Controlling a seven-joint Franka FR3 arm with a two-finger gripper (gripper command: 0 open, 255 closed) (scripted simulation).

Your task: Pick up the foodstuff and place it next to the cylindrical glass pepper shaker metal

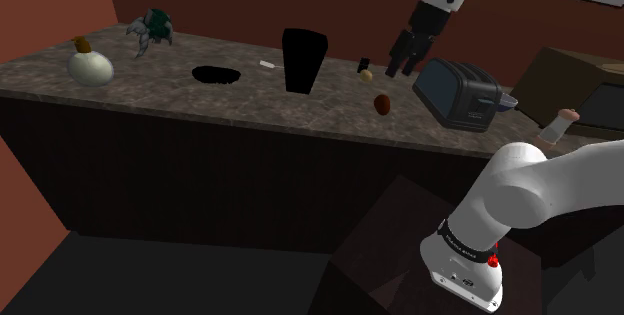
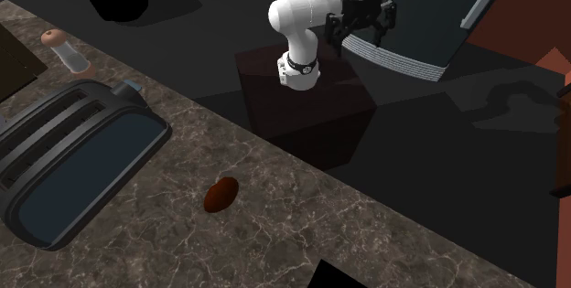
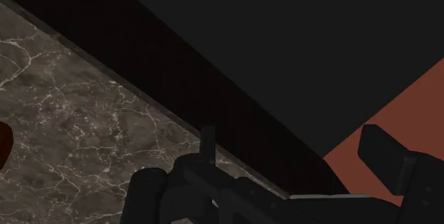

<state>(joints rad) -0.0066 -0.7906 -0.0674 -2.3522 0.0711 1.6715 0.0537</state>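
Foodstuff (image 1: 382,104) is lying on the counter (image 1: 250,98): small, oval, smooth, dark reddish-brown, no packaging showing. In the shoulder view it is sitting between the tall black container (image 1: 303,60) and the toaster (image 1: 458,93), touching neither, and closer to the toaster. The second exterior view is showing the same foodstuff (image 2: 220,193) on bare marble just off the toaster's (image 2: 73,167) corner, with a clear gap between them.

Tool (image 1: 401,71) is hanging high up around the counter's near edge, on the stand's side of the foodstuff. Its fingers are standing apart with nothing between them, so it's open and empty. In the second exterior view the tool (image 2: 361,32) is showing the same spread.

Pepper shaker (image 2: 64,53) is sitting on the far side of the toaster from the foodstuff: clear cylinder, tan cap. In the shoulder view the pepper shaker (image 1: 560,123) is looking tilted; I can't tell whether it is standing or lying.

Room for moving: open marble is running all round the foodstuff, widest toward the black container. The counter's near edge is running close by the foodstuff on the stand's (image 2: 302,103) side. The toaster is taking up the stretch between foodstuff and shaker. A small beige item (image 1: 367,76) is sitting farther back on the counter, apart from the foodstuff.
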